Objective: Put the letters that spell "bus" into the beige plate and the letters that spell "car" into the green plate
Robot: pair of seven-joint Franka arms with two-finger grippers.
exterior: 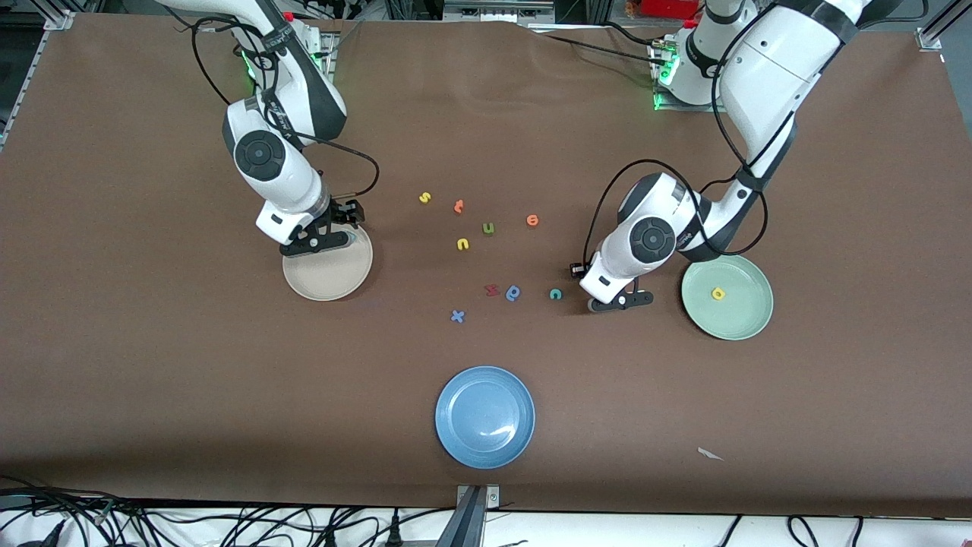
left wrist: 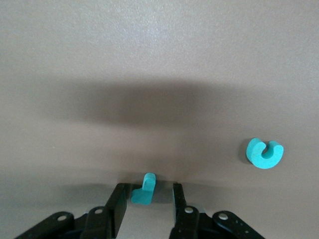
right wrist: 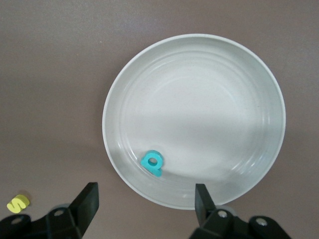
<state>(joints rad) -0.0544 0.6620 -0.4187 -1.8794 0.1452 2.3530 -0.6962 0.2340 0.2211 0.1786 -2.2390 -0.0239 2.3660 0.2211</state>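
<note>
My left gripper is low over the table between the teal "c" and the green plate. Its jaws are open around the teal "r", which rests against one finger with a gap to the other. The "c" lies apart from it. A yellow "a" lies in the green plate. My right gripper hangs open over the rim of the beige plate, and a teal "b" lies in that plate. The yellow "s" and yellow "u" lie mid-table.
Loose letters lie mid-table: a green "u", an orange "e", an orange-red letter, a red one, a blue rounded one and a blue "x". A blue plate sits nearest the front camera.
</note>
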